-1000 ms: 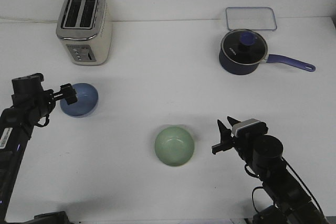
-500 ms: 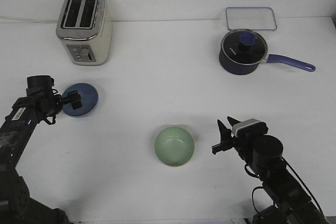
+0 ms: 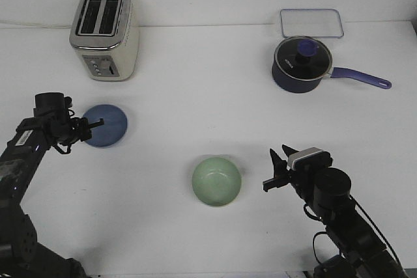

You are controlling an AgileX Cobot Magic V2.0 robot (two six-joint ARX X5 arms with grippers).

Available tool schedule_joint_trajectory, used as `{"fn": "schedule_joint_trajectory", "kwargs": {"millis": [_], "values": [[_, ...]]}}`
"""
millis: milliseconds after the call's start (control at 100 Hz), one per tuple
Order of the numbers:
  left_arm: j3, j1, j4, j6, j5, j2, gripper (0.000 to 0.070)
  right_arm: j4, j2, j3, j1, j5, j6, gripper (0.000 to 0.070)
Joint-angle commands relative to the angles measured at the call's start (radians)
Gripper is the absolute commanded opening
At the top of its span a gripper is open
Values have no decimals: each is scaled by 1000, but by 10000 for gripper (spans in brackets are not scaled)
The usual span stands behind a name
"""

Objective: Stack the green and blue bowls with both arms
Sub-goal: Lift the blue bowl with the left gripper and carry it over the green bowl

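The blue bowl sits at the left of the table, tipped so its inside faces the camera. My left gripper reaches in from the left and is shut on the bowl's left rim. Resting upright near the front middle is the green bowl. To the right of it, a short gap away, my right gripper stands open with nothing between its fingers.
A cream and silver toaster stands at the back left. At the back right is a dark navy saucepan with its lid on and a purple handle pointing right, and behind it a clear rectangular tray.
My left arm has dropped lower and closed on the blue bowl's rim. The bowl has shifted slightly right and tipped up. The right arm and the green bowl have not moved.
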Motion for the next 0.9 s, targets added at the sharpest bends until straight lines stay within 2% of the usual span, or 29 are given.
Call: {"fn": "schedule_joint_trajectory", "kwargs": {"millis": [0,220,310,490,600,700,890], "values": [[52,-9,-8,27,39,-50,13,9,1,5,5,-3,10,232],[108,-80,-47,25,204,-233,13,9,2,5,5,-7,11,232],[108,-145,-84,21,241,-291,13,10,2,5,5,-7,11,232],[108,-369,-167,22,243,-317,13,9,2,5,5,-7,29,232],[108,-532,-140,19,243,-301,13,9,2,5,5,-7,29,232],[108,-654,-116,-21,242,-266,13,9,2,5,5,-7,29,232],[108,-803,-94,-31,224,-161,13,8,1,5,5,-8,29,232]]}}
